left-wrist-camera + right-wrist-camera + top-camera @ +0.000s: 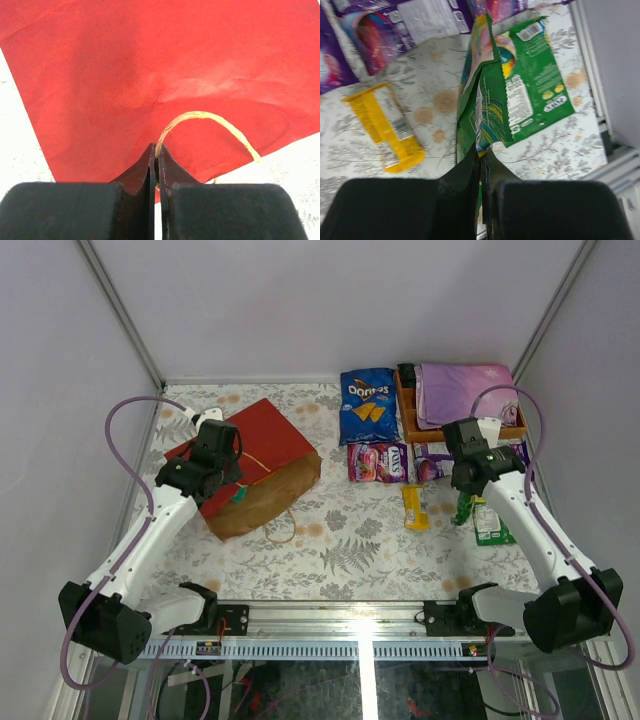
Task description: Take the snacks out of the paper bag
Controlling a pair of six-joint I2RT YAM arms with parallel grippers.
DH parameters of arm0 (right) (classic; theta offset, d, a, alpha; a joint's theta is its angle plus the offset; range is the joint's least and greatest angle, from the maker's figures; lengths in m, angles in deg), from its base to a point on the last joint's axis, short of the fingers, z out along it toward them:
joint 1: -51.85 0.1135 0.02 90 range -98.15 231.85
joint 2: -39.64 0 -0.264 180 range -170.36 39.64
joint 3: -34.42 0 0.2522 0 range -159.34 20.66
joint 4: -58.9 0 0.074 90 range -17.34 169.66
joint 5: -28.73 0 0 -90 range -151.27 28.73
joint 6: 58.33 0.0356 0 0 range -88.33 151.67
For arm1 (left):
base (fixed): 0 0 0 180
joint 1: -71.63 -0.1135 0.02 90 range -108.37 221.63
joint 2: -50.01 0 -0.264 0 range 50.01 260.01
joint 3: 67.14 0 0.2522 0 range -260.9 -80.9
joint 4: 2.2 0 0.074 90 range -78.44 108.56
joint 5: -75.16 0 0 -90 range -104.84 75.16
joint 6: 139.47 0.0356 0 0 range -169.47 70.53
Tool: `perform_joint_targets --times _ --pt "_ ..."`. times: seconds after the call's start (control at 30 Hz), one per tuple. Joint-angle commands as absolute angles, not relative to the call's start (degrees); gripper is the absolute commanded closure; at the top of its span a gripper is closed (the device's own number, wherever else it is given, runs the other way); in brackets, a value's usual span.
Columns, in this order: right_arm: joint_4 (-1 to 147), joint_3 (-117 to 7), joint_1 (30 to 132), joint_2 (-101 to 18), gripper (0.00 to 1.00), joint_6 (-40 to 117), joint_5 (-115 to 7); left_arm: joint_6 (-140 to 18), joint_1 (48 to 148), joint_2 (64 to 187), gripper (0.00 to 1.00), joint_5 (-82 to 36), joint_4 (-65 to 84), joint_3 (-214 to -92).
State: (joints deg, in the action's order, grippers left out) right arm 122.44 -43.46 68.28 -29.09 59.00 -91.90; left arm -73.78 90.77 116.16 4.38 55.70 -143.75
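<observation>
Left gripper [156, 150] is clamped on the tan loop handle [205, 117] of the red paper bag [262, 445]. This bag lies flat at the table's [340, 540] left side, long axis diagonal, mouth toward the near edge. Right gripper [482, 150] pinches a green packet [480, 105] near the right edge. The blue bag [367, 405] reads "Doritos". The orange tray [406, 420] holds a purple cloth [465, 390].

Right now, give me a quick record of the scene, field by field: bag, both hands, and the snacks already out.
paper bag: lying on its side, left of table
left hand: shut on the bag's handle
right hand: shut on a green packet
snacks out: Doritos bag, yellow packet, second green packet
</observation>
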Motion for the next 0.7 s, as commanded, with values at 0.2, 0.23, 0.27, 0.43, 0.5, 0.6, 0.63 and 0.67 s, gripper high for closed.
perform_joint_targets --times 0.2,0.23,0.27,0.43,0.5,0.6,0.63,0.67 --pt "130.2 -47.4 68.1 -37.6 1.00 54.5 -100.7 -72.5 90.4 115.5 1.00 2.7 52.6 -143.1" --pt "130.1 -46.9 68.1 -38.2 1.00 54.2 -100.1 -72.6 90.4 115.5 1.00 2.7 52.6 -143.1" --pt "129.7 -46.5 68.1 -38.7 1.00 53.8 -99.2 -72.6 90.4 115.5 1.00 2.7 52.6 -143.0" --pt "129.5 -46.6 68.2 -41.4 1.00 52.9 -96.2 -72.6 90.4 115.7 1.00 2.7 52.6 -143.1" --pt "129.1 -46.7 68.2 -42.0 1.00 52.7 -94.4 -72.5 90.4 115.9 1.00 2.5 52.6 -143.2" --pt "128.1 -46.8 68.4 -42.6 1.00 52.2 -91.2 -72.5 90.4 116.2 1.00 2.4 52.6 -143.5" --pt "127.8 -46.8 68.7 -42.9 1.00 52.1 -90.3 -72.5 90.4 116.2 1.00 2.4 52.6 -143.4" --pt "127.4 -47.0 69.0 -43.3 1.00 51.9 -89.2 -72.4 90.4 116.2 1.00 2.3 52.6 -143.4"
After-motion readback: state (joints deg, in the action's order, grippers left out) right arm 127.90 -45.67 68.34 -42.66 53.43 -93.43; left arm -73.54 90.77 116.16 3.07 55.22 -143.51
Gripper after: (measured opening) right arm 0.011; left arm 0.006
